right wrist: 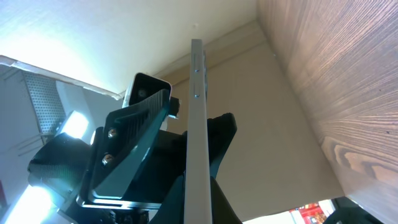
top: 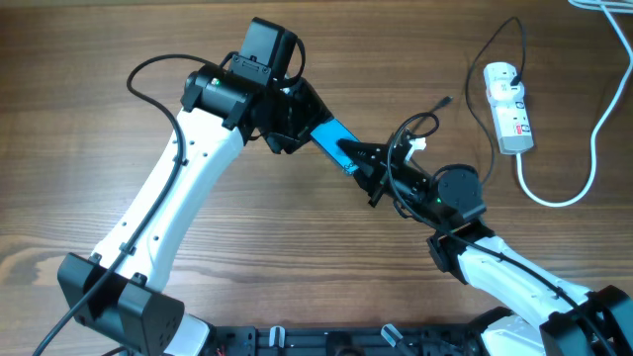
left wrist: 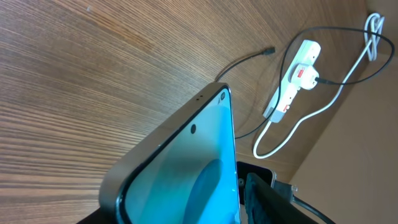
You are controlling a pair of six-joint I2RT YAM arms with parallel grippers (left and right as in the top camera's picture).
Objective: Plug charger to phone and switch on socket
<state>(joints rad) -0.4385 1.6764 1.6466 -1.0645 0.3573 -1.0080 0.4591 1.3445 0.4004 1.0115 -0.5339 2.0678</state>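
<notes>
Table (top: 297, 257): wood, everything sits on it or over it.

Right gripper: clamped on the phone (top: 336, 141), one finger on each face. In the right wrist view the phone shows edge-on (right wrist: 197, 112) between them. The phone is lifted off the table and tilted, with its free end sticking out past the fingertips toward the other arm.

Left gripper: right at the phone's free end, touching it or just short of it. Can't tell if its fingers are gripping or just close. It carries no cable.

White power cord (top: 593, 153): loops away from the socket, well clear of both grippers.

Socket (top: 507, 109): lies flat with a plug in it, well beyond the right fingers. Nothing is near it. The red-marked switch is too small to read as on or off.

Charger (left wrist: 245, 60): lies slack on the table. Its plug tip (top: 447, 101) sits between the right fingers and the socket, touching neither.

Progress, my read:
- Early. Only the phone pickup is done.
- The tip is not picked up or mated to the phone port.
- The switch probably isn't pressed.
- Left to do: grab the tip, align it to the port, insert, then hit the switch.
- The right gripper looks best placed for the tip, since it's the closer one.
</notes>
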